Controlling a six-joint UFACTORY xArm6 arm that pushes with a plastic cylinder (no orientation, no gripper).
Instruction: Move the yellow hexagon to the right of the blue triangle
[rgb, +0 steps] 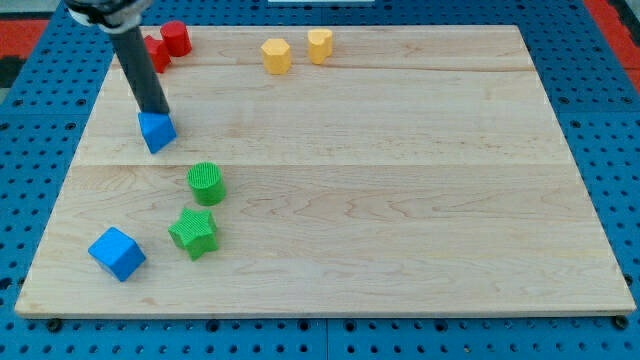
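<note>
The yellow hexagon (276, 55) lies near the view's top edge of the wooden board (400, 200), left of centre. The blue triangle (157, 131) lies at the view's left, well below and left of the hexagon. My dark rod comes down from the top left, and my tip (157, 114) rests against the top side of the blue triangle, far from the yellow hexagon.
A second yellow block (319, 45) sits just right of the hexagon. Two red blocks (175, 38) (157, 53) sit at the top left beside my rod. A green cylinder (206, 183), a green star (193, 232) and a blue cube (116, 253) lie at the lower left.
</note>
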